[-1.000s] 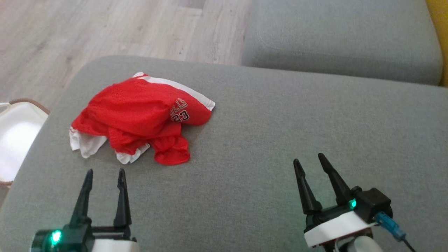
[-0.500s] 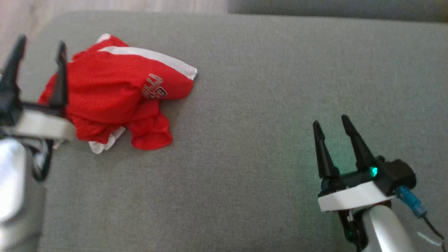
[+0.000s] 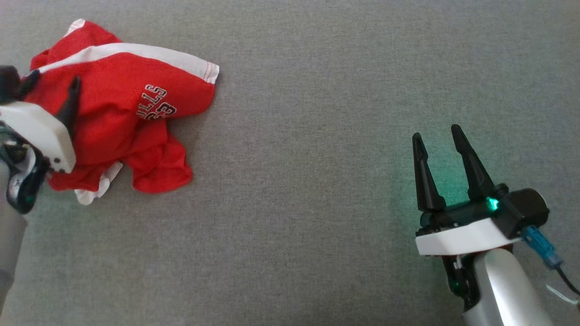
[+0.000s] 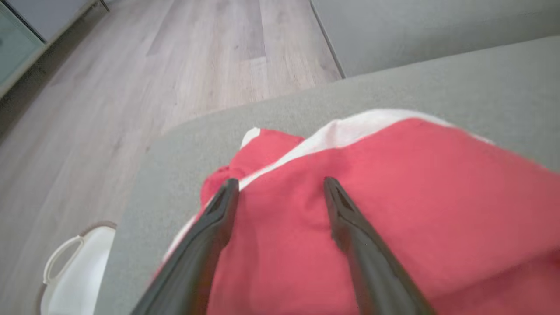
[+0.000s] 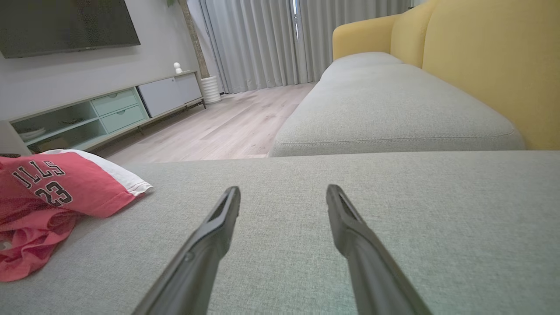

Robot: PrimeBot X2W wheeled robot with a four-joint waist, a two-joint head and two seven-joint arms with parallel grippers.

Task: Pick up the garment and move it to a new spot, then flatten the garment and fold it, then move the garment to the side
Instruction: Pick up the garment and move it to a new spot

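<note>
1. The red basketball shorts (image 3: 118,113) lie crumpled on the grey sofa cushion (image 3: 317,181), close to its far left corner. A white side stripe runs along their far edge, and dark lettering ending in "LLS" over "23" faces up near the hem.
2. White lining or trim peeks out from under the red cloth on the side nearest the robot.
3. The left tool (image 4: 281,181) is released, its two dark fingers spread apart over the left part of the shorts. Red cloth shows between and behind the fingers in the left wrist view. Whether the tips touch the cloth cannot be told.
4. The right tool (image 3: 436,132) is also released, with its fingers apart and nothing between them. It hangs over bare cushion toward the right edge, well apart from the shorts.
5. A white basket (image 4: 74,280) with a looped handle stands on the wooden floor (image 4: 131,87), just beside the cushion's left edge. Only part of its pale inside shows, so its contents cannot be told.
6. Across the floor stands a low TV cabinet (image 5: 113,109). Its open shelf compartment on the left holds what look like stacked dishes, and two closed drawers sit beside it.
7. A second grey cushion (image 5: 393,109) with a yellow backrest (image 5: 494,65) lies beyond the far edge.
</note>
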